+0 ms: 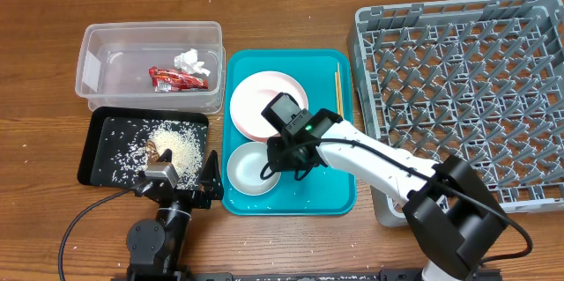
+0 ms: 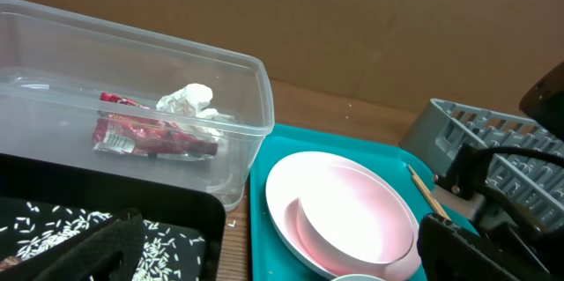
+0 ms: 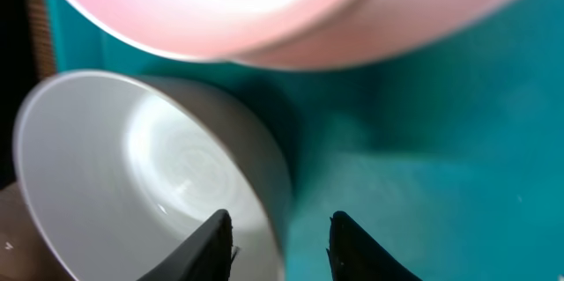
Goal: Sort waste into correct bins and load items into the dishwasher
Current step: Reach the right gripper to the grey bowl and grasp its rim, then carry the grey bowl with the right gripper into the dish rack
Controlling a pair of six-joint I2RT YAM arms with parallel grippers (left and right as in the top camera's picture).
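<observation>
A white bowl [image 1: 247, 171] sits at the front left of the teal serving tray [image 1: 326, 184], with stacked pink plates [image 1: 260, 100] behind it. My right gripper [image 1: 273, 162] is open and straddles the bowl's right rim. In the right wrist view one finger is inside the bowl [image 3: 132, 158] and the other outside, over the teal tray [image 3: 441, 140]. Chopsticks [image 1: 337, 87] lie at the tray's right edge. The clear tub [image 1: 97, 52] holds a red wrapper [image 1: 172, 78] and a white tissue [image 1: 188, 59]. Rice [image 1: 176, 144] lies in the black tray [image 1: 101, 153]. My left gripper [image 1: 187, 180] is open and empty. No cup is in view.
The grey dish rack [image 1: 458, 78] stands at the right, touching the teal tray's right side. The left wrist view shows the tub [image 2: 256, 96], the plates [image 2: 344, 202] and the black tray [image 2: 106, 195]. A few rice grains lie on the table.
</observation>
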